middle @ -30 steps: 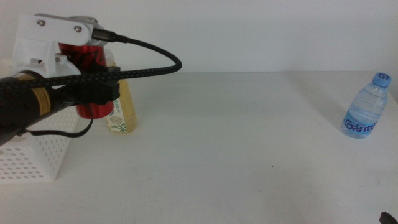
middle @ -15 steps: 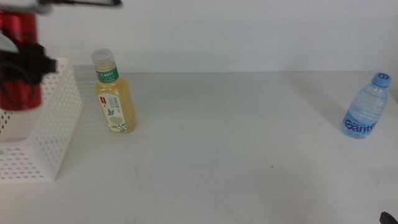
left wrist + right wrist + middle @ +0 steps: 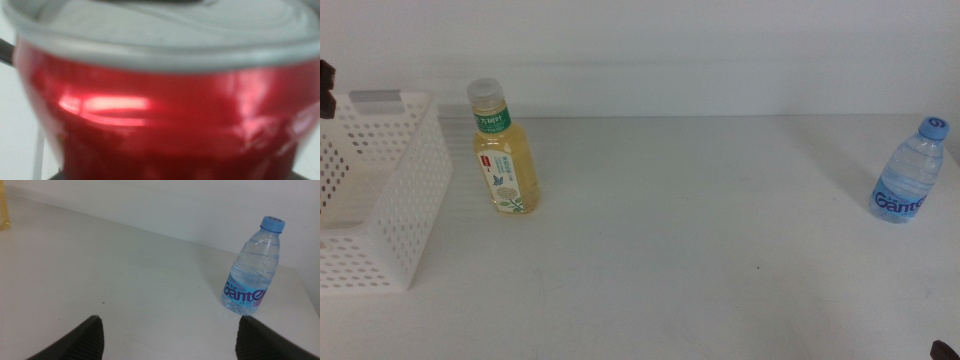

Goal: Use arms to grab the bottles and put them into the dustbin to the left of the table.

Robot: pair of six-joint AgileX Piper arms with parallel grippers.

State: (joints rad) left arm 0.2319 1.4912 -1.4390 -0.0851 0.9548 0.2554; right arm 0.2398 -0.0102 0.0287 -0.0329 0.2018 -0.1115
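Can (image 3: 160, 125) is filling the left wrist view, seemingly pinched by the left claw off beyond the bin (image 3: 410, 215), while tea (image 3: 503, 150) beside the bin and water (image 3: 910, 172) far from it are waiting, right claw (image 3: 167, 335) spread.

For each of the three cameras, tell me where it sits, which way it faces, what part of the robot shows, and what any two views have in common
Middle view: looks forward and down over the table at the dustbin, tea bottle and water bottle; only dark robot scraps at the edges.
Left wrist view: on the left arm, filled by the blurred red can; its jaws are hidden.
Right wrist view: on the right arm, facing the water bottle across the table; right gripper open.
Shared: middle and right wrist views both show the water bottle.
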